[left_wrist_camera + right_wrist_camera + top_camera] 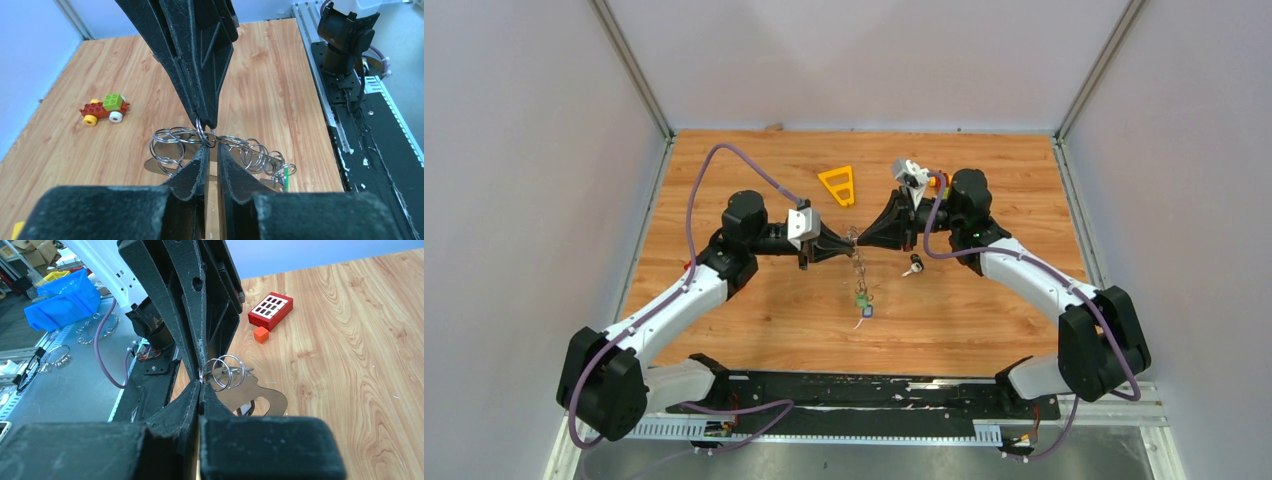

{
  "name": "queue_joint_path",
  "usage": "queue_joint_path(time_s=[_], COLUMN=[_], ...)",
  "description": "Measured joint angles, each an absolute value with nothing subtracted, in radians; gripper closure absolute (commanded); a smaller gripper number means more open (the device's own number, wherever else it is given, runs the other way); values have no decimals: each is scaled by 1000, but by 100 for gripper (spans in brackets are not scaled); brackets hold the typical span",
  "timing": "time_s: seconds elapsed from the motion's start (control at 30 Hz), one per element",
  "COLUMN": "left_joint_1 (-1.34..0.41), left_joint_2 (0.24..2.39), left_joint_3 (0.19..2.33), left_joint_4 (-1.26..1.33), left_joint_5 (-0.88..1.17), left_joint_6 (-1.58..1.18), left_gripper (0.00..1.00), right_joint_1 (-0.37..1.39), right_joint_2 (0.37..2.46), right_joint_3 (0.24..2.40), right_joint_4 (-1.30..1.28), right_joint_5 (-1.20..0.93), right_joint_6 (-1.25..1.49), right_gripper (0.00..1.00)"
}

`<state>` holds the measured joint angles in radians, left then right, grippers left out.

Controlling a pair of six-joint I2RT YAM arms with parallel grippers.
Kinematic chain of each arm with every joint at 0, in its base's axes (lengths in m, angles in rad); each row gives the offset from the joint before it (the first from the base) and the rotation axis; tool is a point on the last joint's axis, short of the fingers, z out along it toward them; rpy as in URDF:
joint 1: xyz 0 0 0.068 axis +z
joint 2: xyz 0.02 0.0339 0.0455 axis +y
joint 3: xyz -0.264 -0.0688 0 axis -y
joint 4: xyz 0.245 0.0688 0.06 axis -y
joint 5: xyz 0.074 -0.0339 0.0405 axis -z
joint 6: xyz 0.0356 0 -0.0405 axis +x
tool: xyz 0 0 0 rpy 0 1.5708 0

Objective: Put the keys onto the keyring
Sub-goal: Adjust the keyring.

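My left gripper (848,243) and right gripper (860,237) meet tip to tip above the table's middle. Both pinch a chain of linked silver rings (235,147), which hangs from them in the top view (859,268). In the left wrist view my left gripper (211,146) holds one ring in a narrow gap, and the right fingers (200,75) come down from above. My right gripper (201,382) is shut on a ring (227,371). Keys with a green tag (862,298) and a blue tag (866,312) dangle at the chain's end. A black-tagged key (914,265) lies on the table. No large D-shaped loop shows.
A yellow triangle frame (837,185) lies behind the grippers. The red-green-yellow toy block figure (105,109) stands at the back right, behind my right wrist. A red block (270,310) and an orange cube (260,334) lie on the wood. White walls enclose the table.
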<state>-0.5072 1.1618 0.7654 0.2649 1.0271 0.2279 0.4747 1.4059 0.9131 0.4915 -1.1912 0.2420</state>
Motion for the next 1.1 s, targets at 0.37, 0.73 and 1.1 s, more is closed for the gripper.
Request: queue_joint_path(time_s=[0.37,0.73,1.1], left_joint_1=[-507,-505,-504], left_joint_2=[1162,1162,1168], left_joint_3=[764,759,735], left_joint_4=[288,312,381], left_joint_5=[1019,1002,980], left_joint_6=[187,153,35], left_gripper=[85,86,90], right_joint_1=[470,470,469], right_joint_2=[1409,1414,1414], right_joint_3=[913,913,913], right_joint_4=[492,489,467], right_joint_5=[-1196,-1195,-1178], right_joint_6=[241,226,187], right_gripper=[100,100,100])
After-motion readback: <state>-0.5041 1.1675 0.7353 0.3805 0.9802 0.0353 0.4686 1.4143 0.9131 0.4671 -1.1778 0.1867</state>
